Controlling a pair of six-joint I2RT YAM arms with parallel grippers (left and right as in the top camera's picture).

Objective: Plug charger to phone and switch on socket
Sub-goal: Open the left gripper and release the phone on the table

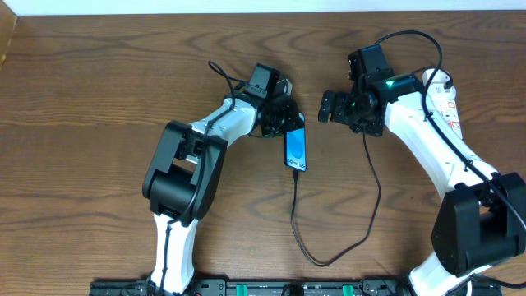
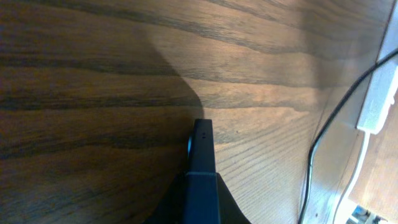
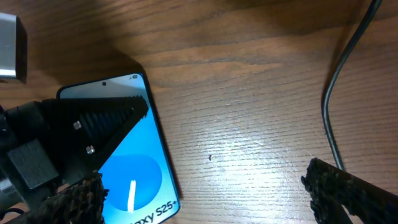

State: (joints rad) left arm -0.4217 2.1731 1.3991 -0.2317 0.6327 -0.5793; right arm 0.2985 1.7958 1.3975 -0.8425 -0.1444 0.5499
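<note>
left gripper (image 1: pixel 288 122) – clamps phone (image 1: pixel 296 150) | right gripper (image 1: pixel 325 107) – spread | charger (image 1: pixel 295 201) touches phone

Screen of the slim rectangular blue-screened phone (image 3: pixel 151 176): white lettering, cut off at the frame edge, read as "…axy S25".

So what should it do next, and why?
Probably swing the right gripper, open and empty, over to the socket to press its switch. The charger already seems to meet the lower end of the phone, while the left gripper holds its top.
</note>
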